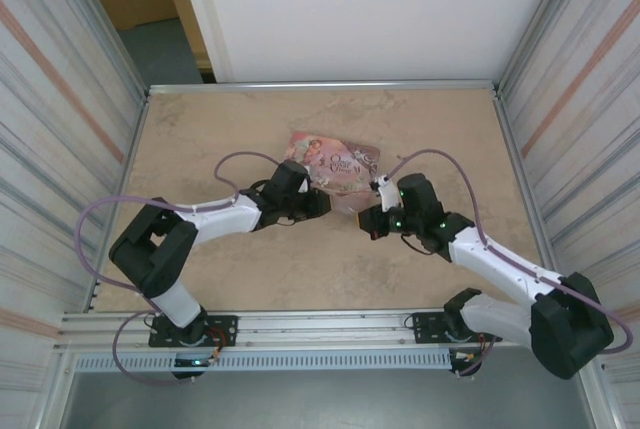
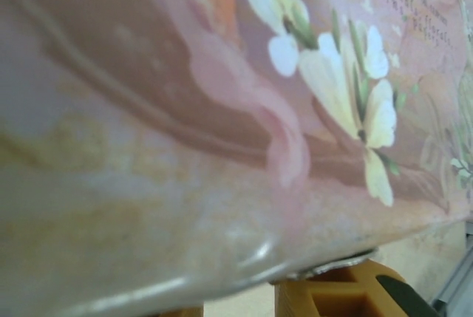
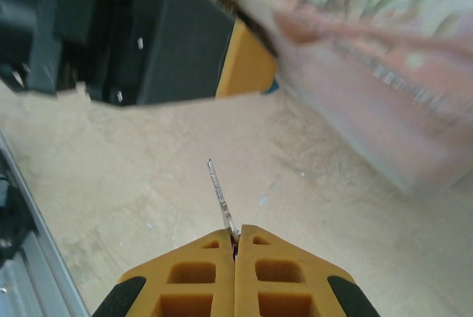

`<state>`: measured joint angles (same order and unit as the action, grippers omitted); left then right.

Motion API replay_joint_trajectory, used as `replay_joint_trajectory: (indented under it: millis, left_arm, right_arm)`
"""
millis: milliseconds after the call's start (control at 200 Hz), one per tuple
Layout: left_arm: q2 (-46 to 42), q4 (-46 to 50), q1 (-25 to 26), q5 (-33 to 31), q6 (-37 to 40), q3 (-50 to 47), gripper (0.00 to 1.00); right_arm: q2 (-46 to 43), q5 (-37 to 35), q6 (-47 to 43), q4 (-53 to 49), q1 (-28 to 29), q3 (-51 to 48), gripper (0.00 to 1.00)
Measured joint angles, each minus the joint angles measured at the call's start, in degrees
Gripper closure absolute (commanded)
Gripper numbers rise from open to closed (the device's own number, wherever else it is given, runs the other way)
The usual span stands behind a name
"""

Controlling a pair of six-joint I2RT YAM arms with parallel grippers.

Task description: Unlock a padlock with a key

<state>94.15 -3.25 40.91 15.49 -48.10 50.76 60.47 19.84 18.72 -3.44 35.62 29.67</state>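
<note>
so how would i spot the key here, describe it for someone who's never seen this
On the beige table, find the right gripper, beside the pink flowered tin. Its orange fingers are pressed together, and the key pokes out from between them. It is a thin silvery sliver, the one slim bare-metal thing next to the broad pink tin.

The tin (image 2: 222,110) is dusty pink with brownish-rose swirls, painted with cream-white flowers on green stems and small dark lettering. The desk (image 1: 250,269) is beige with a faint mottled, marble-like pattern. The right gripper (image 3: 235,230) has orange-yellow fingers (image 3: 277,273) with black bases, and the key (image 3: 220,195) between them is silver. The left arm (image 1: 215,217) and right arm (image 1: 500,264) are black and white, with pale purple cables (image 1: 435,151). The side walls (image 1: 60,99) are grey-white with thin stripes.
</note>
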Motion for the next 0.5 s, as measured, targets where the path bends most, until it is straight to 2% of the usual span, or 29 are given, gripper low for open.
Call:
replay_joint_trajectory:
  millis: [271, 501]
  left_arm:
    - [0.00, 0.70, -0.46, 3.41, -3.32, 0.48, 0.92]
    - [0.00, 1.79, -0.46, 4.52, -4.46, 0.55, 0.93]
  right_arm:
    - [-0.90, -10.97, -0.37, 4.04, 8.35, -5.44, 1.00]
    - [2.67, -19.02, -1.36, 10.40, 13.70, -6.56, 1.00]
